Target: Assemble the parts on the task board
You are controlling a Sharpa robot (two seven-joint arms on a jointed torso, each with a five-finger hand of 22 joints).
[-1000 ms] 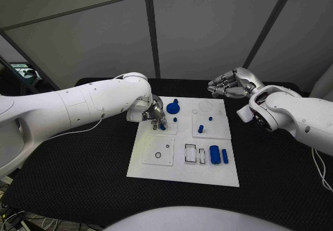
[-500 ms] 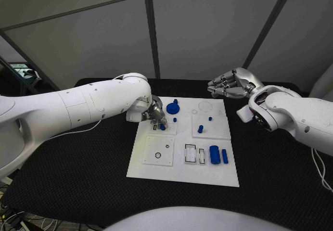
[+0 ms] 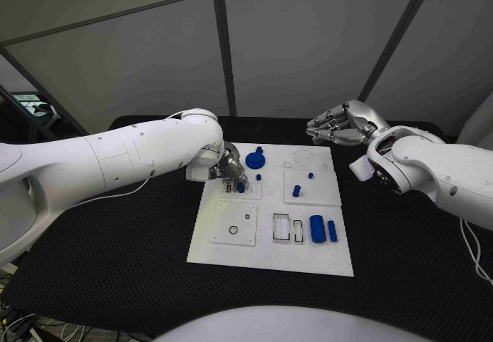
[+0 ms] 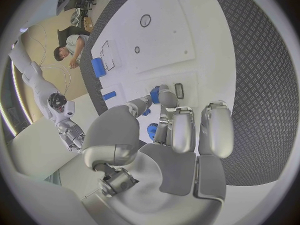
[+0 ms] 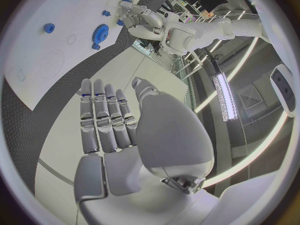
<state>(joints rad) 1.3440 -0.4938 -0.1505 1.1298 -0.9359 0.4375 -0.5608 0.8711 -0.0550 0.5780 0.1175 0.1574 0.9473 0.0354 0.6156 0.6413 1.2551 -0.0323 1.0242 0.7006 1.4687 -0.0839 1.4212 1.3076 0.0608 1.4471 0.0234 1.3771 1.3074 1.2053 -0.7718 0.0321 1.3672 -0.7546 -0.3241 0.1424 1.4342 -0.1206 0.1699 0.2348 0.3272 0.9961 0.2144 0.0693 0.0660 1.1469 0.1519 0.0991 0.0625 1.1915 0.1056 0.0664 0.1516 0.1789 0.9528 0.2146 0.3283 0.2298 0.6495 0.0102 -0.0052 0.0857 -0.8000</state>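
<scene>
The white task board [image 3: 308, 256] lies in the middle of the black table. My left hand [image 3: 228, 171] hovers over the board's far left tile and pinches a small blue peg [image 3: 239, 187] between thumb and fingertips; in the left wrist view the peg [image 4: 154, 94] shows beside the fingertips [image 4: 166, 96]. Just beyond this hand stands a blue gear [image 3: 256, 158], with a small blue stud [image 3: 259, 177] beside it. Another blue peg [image 3: 297, 190] stands in the far right tile. My right hand [image 3: 344, 122] is raised past the board's far right corner, fingers straight [image 5: 103, 117] and holding nothing.
A blue cylinder [image 3: 318, 229] and a thin blue bar [image 3: 332, 229] lie at the board's near right, next to two rectangular slots [image 3: 283, 226]. The near left tile [image 3: 235, 223] has a small round hole. Black table [image 3: 123, 242] surrounds the board.
</scene>
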